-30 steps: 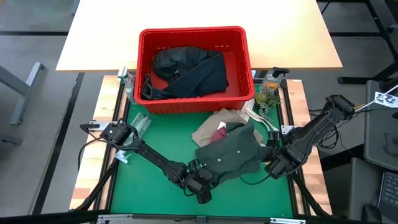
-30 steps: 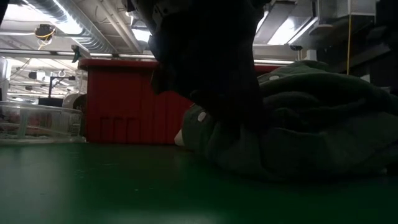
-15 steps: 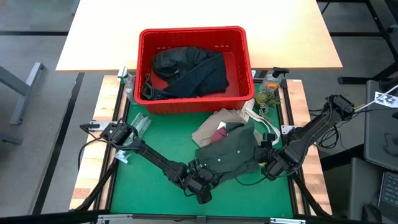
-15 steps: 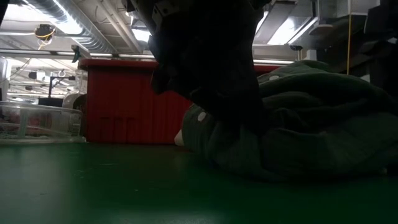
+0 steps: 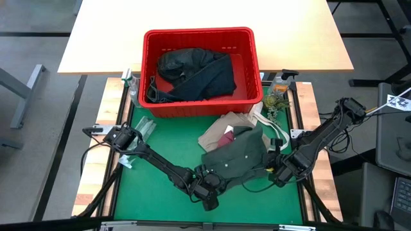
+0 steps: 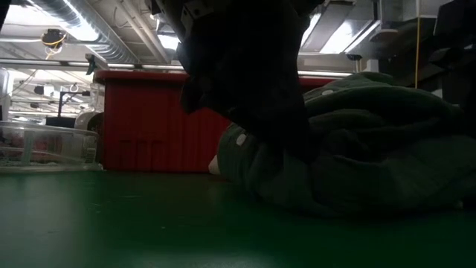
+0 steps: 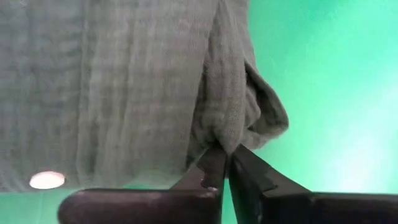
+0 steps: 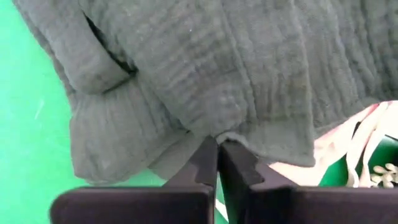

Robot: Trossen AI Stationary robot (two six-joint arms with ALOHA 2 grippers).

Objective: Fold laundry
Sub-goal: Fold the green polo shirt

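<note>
The olive-green buttoned shirt (image 5: pixel 241 154) lies crumpled on the green mat, partly over a tan top (image 5: pixel 218 130) and a maroon piece (image 5: pixel 227 138). My left gripper (image 5: pixel 215 173) is shut on the shirt's near-left edge. My right gripper (image 5: pixel 276 169) is shut on its right edge. In the low view the shirt (image 6: pixel 372 149) rests in a mound on the mat, with my left arm's dark bulk in front of its left end. Dark garments (image 5: pixel 192 74) lie in the red basket. My left gripper pinches a bunched fold of the shirt's edge (image 7: pixel 221 140) between its two fingers; the cloth gathers into a point at the fingertips, and the rest lies on the mat. My right gripper pinches the shirt's edge (image 8: pixel 217 134) between its two fingers, coming from the table's right; the cloth lies slack on the mat.
The red slatted basket (image 5: pixel 200 32) stands at the mat's far side. A bottle and small items (image 5: pixel 277 90) sit at the far right, and clear plastic (image 5: pixel 144 125) at the left. Bare green mat (image 5: pixel 154 192) lies along the near left.
My right gripper has moved a little toward the table's left, up to the shirt's right edge. The shirt's heap has barely shifted.
</note>
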